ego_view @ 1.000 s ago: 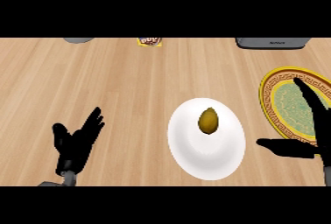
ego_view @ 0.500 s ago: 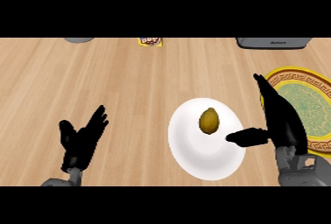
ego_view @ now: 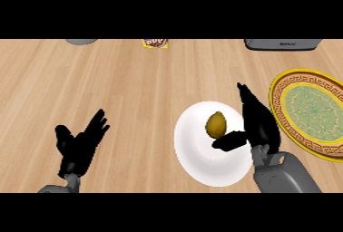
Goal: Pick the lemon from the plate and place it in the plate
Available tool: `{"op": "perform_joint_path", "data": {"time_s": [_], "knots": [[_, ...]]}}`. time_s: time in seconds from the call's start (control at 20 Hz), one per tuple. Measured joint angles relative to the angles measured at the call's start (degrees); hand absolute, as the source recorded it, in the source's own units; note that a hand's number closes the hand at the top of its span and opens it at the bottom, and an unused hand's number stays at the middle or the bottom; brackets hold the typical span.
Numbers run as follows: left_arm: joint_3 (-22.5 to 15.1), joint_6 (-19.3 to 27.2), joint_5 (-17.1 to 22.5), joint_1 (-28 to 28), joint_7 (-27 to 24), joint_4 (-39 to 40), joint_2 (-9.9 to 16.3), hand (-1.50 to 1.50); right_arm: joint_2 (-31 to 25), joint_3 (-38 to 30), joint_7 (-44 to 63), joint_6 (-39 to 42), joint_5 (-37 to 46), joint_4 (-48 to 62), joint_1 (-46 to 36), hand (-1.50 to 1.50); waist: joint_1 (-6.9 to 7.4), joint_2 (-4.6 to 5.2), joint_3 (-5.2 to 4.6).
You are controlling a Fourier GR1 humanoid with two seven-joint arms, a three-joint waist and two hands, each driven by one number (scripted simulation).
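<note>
Head view, oval lemon point(ego_view: 216, 124), glossy white plate point(ego_view: 201, 158)

Yellow-brown lemon point(ego_view: 216, 124), white plate point(ego_view: 201, 158), gold-rimmed green patterned plate point(ego_view: 311, 108), black hands.

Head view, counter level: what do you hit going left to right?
left hand → white plate → lemon → right hand → yellow patterned plate

A dull yellow lemon point(ego_view: 216, 124) lies upright-oval on the upper part of the plain white plate point(ego_view: 201, 158), left of the gold-rimmed green patterned plate point(ego_view: 315, 106).
</note>
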Motion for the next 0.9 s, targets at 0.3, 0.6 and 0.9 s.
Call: {"op": "perform_joint_path", "data": {"time_s": [0.3, 0.6, 0.9], "knots": [[0.03, 0.12, -2.13, 2.11, 2.34, -3.33, -1.21, 0.0, 5.01, 0.31, -0.72, -0.24, 4.39, 2.69, 0.79, -1.5, -0.04, 0.03, -0.08], [1.58, -0.66, -3.19, 0.31, 1.94, -1.21, -2.51, 0.0, 6.71, -1.33, -1.35, 0.32, 8.73, 7.99, -0.72, -1.5, -0.07, 0.03, -0.03], [1.91, -0.83, -4.89, 1.06, 1.3, -1.92, -4.07, 0.0, 8.63, -2.49, -1.42, 1.56, 11.76, 9.8, -0.1, -1.5, -0.11, 0.01, -0.03]]}}
